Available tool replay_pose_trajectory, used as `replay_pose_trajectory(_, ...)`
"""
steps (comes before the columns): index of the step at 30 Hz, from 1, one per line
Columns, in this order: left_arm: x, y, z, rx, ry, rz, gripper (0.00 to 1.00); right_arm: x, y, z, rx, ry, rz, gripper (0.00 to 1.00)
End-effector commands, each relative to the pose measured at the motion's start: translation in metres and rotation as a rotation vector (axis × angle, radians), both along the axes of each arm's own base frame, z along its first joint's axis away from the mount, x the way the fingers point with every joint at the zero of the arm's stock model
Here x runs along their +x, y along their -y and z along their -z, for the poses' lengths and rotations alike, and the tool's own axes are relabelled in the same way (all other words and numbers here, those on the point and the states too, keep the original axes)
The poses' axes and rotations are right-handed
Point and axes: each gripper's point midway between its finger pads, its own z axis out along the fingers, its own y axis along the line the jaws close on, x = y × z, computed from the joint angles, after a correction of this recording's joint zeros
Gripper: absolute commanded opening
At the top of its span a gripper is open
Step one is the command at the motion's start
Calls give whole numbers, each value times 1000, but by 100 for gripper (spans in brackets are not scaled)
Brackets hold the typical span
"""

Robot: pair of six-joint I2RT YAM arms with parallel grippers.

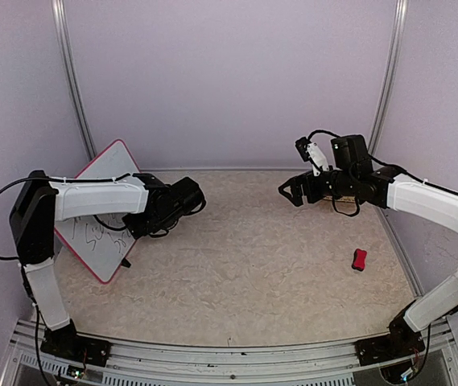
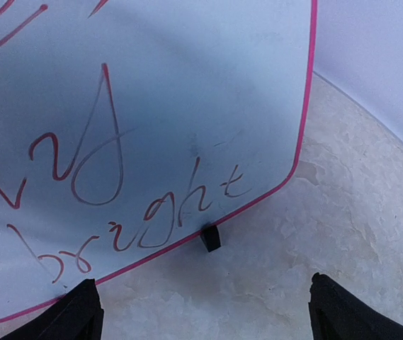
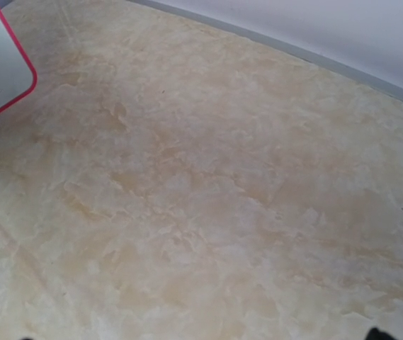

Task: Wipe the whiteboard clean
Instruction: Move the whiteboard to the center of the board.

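Note:
The whiteboard (image 1: 100,233), white with a pink-red frame, stands tilted at the left of the table. It carries red marker writing, and my left arm hides part of it. In the left wrist view the whiteboard (image 2: 151,106) fills the upper frame, with one black foot (image 2: 210,238) on the table. My left gripper (image 1: 144,227) is open and empty, just in front of the board's lower edge and apart from it. In its own view the left gripper (image 2: 201,312) has its fingertips (image 2: 81,312) spread wide. My right gripper (image 1: 293,191) is open and empty, raised above the right rear of the table.
A small red and black block (image 1: 359,259) lies on the marbled tabletop (image 1: 253,265) near the right edge. Purple walls enclose the table on three sides. The right wrist view shows the board's corner (image 3: 3,64) at far left and bare tabletop (image 3: 222,212).

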Motion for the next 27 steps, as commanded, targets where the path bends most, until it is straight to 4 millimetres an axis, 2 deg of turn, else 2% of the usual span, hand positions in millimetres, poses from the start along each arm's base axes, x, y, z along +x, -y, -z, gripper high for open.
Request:
replay_pose_trajectory(1,-8,-2,1,6,21,-77,98,-4,-1,-14,14,34,-13,100)
replay_pose_trajectory(7,-2,1,21,33,-7,-106,98,-5,-2,-19,20,45,-22,100)
replay_pose_trajectory(15,8,-8,55,17,-83,-149,96,-9,-3,-24,33,53,-36,100)
replay_pose_trajectory(27,28,-11,78,-2,-112,-151,93,-9,-4,-25,41,54,-40,100)
